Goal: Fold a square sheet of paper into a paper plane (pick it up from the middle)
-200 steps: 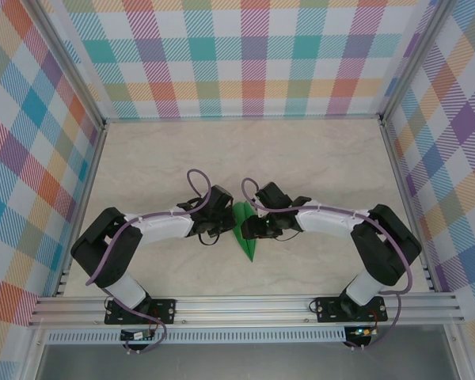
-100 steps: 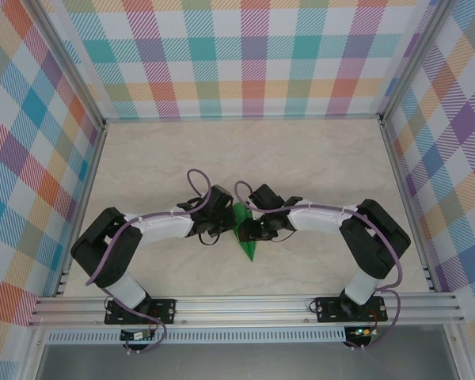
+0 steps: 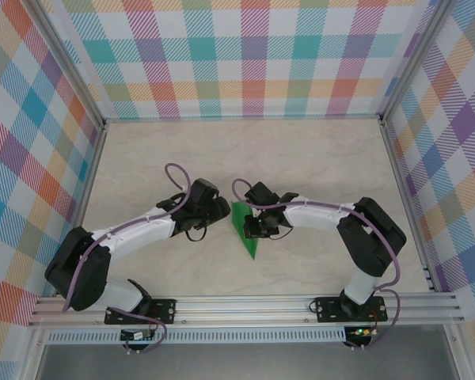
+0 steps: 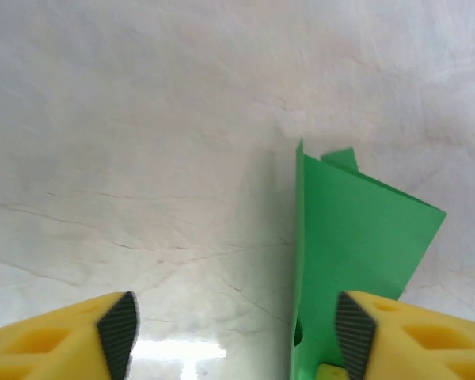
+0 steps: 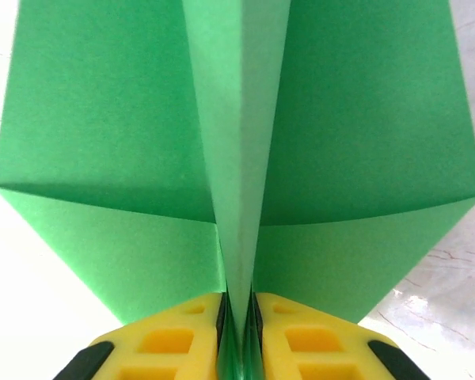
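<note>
One paper plane [image 3: 243, 229], two grippers, on a pale marbled table [image 3: 301, 158].

The single green plane sits near the table's middle, nose towards 5 o'clock in the top view. The right gripper [image 5: 237, 317], at its 3 o'clock, pinches the plane's upright centre fold between yellow fingers [image 5: 182, 344], with both wings spread flat either side. The left gripper [image 4: 237, 324], at the plane's 9 o'clock, is spread wide and holds nothing; the paper stands by its 3 o'clock pad. Two purple cables [image 3: 174, 170] loop over the wrists, and three plaid walls [image 3: 245, 55] surround the table.
</note>
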`<control>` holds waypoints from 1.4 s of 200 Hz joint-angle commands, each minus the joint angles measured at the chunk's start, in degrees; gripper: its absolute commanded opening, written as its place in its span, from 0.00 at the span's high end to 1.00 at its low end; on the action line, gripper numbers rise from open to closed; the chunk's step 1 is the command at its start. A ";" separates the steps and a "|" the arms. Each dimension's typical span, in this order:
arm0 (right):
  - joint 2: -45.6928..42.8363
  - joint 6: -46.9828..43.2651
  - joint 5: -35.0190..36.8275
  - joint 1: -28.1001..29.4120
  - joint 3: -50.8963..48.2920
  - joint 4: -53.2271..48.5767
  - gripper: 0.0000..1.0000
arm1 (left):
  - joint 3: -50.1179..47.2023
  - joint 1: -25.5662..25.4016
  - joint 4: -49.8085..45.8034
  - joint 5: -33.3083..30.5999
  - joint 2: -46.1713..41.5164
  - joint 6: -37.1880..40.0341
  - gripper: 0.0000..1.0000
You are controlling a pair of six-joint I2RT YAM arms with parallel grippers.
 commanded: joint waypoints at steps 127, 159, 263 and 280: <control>7.80 1.08 13.20 3.01 13.40 -14.07 0.87 | -3.77 4.11 -11.46 -7.29 -6.72 -1.78 0.00; 11.85 -3.61 16.94 0.21 22.94 -15.58 0.90 | -4.04 4.73 -12.40 -7.03 -7.23 -1.18 0.00; 33.95 -9.12 14.52 -11.46 52.62 -22.10 0.86 | -5.70 5.26 -14.80 -6.64 -11.31 0.06 0.00; 35.56 -8.91 14.52 -11.88 54.03 -22.82 0.84 | -5.72 5.26 -14.75 -6.29 -11.02 0.31 0.00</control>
